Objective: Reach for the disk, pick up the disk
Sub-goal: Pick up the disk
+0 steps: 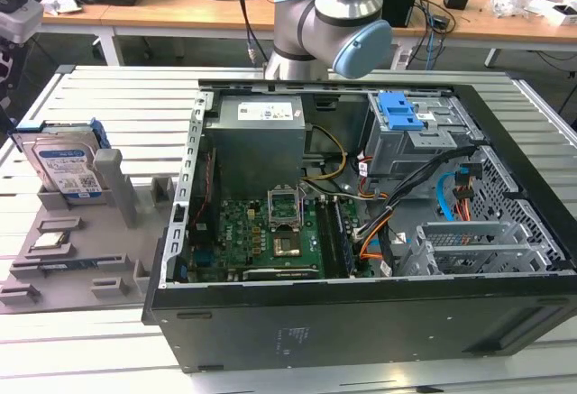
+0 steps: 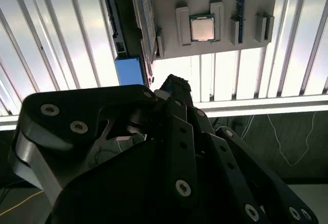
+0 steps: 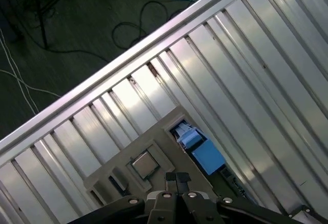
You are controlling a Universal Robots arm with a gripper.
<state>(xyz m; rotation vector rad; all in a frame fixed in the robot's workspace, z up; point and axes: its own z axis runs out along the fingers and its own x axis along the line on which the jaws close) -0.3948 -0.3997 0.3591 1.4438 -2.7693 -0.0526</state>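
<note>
The disk [image 1: 63,164] stands on edge in the grey tray [image 1: 99,236], probably leaving its sides free for gripping, while the gripper [image 3: 177,177] hangs above, fingertips pressed together, empty.

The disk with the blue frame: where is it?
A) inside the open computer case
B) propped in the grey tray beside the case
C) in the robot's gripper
B: in the exterior view the disk stands on edge in the grey tray, to the exterior view's left of the computer case.
</note>
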